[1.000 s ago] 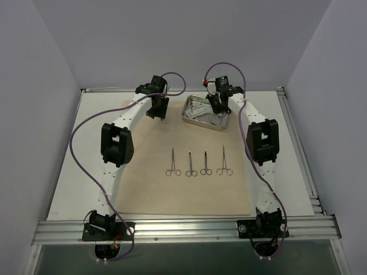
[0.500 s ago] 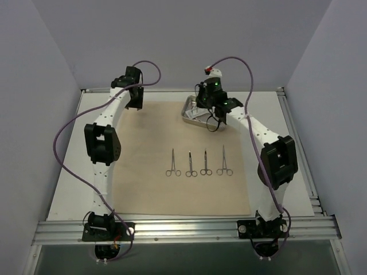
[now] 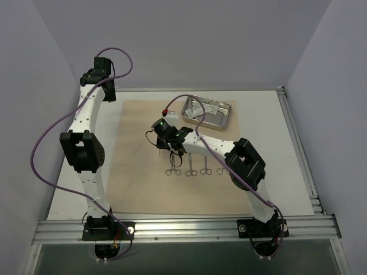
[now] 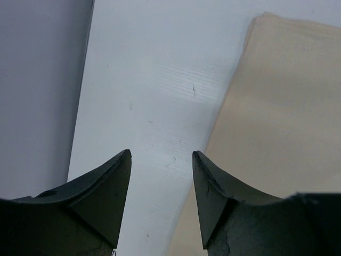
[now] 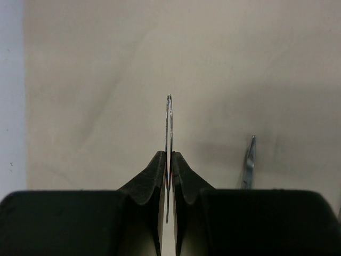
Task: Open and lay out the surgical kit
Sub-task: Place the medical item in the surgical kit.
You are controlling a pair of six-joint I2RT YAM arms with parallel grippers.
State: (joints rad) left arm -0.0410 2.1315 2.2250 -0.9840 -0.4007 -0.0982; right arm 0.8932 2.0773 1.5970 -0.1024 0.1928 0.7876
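The right gripper, pinching slim steel tweezers, is hovering over the beige cloth wrap, with the row of scissor-handled metal clamps, each lying twelve-to-six, at its five o'clock.

White tubular left arm and right arm, rows of small dark screw holes along the links, boxy black joint housings, looping purple cables, green indicator lamp, red connector, matte black wedge-shaped fingers, black bases.
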